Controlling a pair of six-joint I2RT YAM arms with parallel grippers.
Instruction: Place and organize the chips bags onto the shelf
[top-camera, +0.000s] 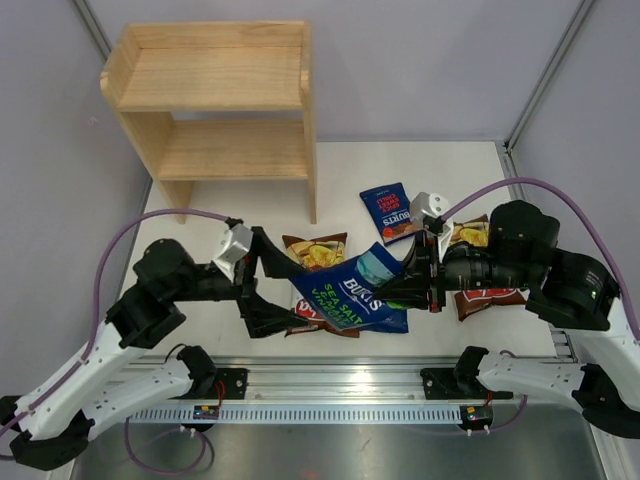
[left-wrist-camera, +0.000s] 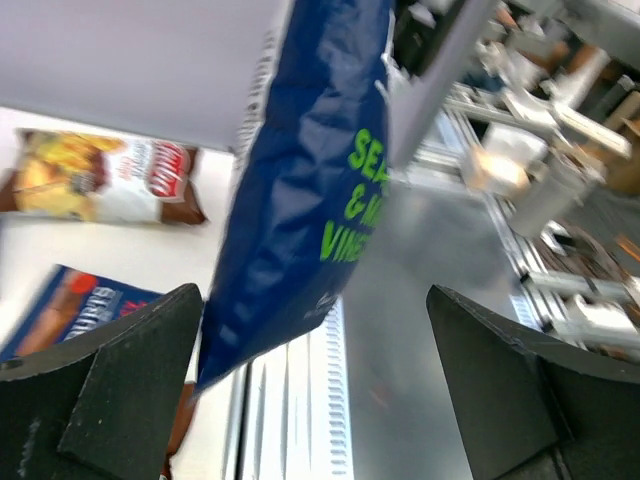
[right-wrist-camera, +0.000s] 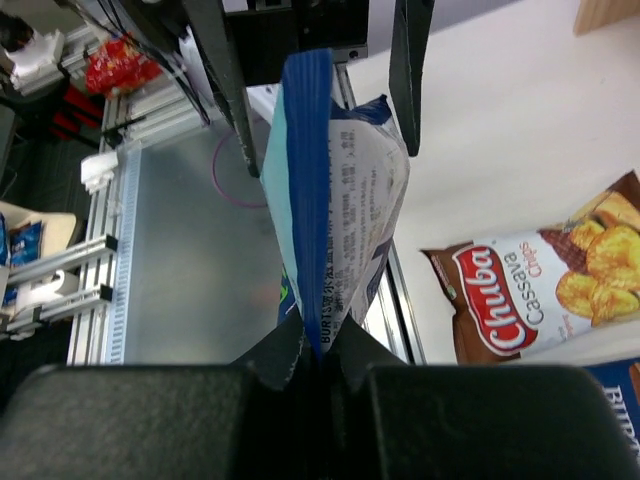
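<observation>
Fingers of the right arm (right-wrist-camera: 272, 362) clamp a glossy dark blue, green-lettered chips bag (right-wrist-camera: 340, 200) over the white counter (top-camera: 420, 170); left fingers (left-wrist-camera: 120, 390) stand apart.

The shelf (top-camera: 215, 100) stands at the far left of the tabletop (top-camera: 440, 165). Near the front middle, the sea salt Burts bag (top-camera: 350, 292) sits between the left end effector (top-camera: 290, 298) and the right end effector (top-camera: 398, 288), partly over a Chuba bag (top-camera: 316, 250). Another Burts bag (top-camera: 388, 212) lies flat behind it. A second Chuba bag (top-camera: 482, 298) lies beneath the right arm.
</observation>
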